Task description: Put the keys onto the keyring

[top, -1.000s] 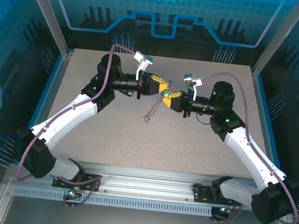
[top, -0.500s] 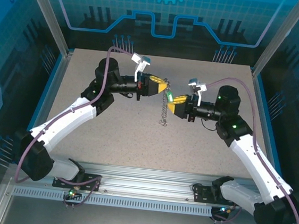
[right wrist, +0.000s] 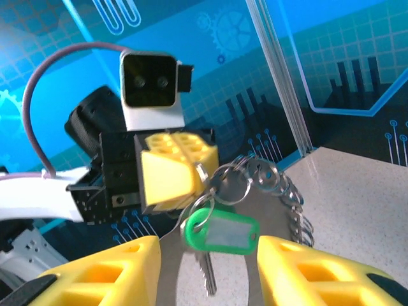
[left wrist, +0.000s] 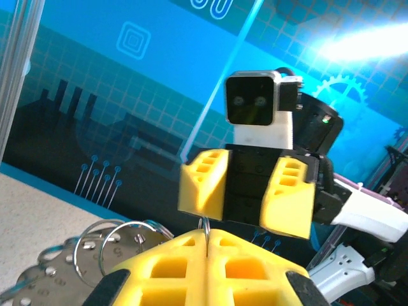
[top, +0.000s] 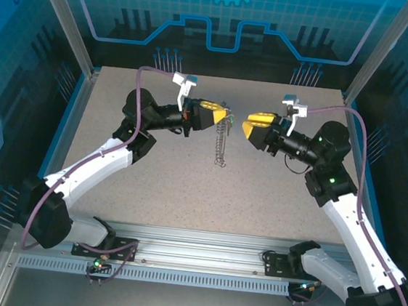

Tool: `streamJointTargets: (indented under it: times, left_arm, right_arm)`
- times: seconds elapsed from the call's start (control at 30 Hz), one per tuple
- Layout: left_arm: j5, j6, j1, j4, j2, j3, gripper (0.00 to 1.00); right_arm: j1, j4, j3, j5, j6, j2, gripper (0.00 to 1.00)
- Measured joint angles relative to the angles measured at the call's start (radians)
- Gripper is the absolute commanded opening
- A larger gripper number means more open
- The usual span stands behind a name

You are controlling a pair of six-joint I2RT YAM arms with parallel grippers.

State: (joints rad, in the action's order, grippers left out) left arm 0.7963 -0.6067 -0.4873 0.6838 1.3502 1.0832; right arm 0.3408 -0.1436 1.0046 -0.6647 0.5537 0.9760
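From above, the left end effector was raised over the tabletop, and the keyring, a chain of silvery rings, dangled from its tip. The right end effector faced it, a little apart, touching nothing.

In the left wrist view, the left yellow fingers were pressed together on a thin wire ring. Opposite, the right end effector's fingers stood moderately apart.

In the right wrist view, the key, a short metal blade beside a green key tag, hung from the rings under the left end effector's tip, beyond the gap between the right fingers.
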Motion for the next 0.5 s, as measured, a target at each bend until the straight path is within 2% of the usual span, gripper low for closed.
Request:
streamJointTargets:
  times: [0.5]
  left_arm:
    - [-0.007, -0.076, -0.004, 0.109, 0.029, -0.002, 0.00]
  right_arm:
    - [0.027, -0.187, 0.023, -0.021, 0.098, 0.101, 0.45]
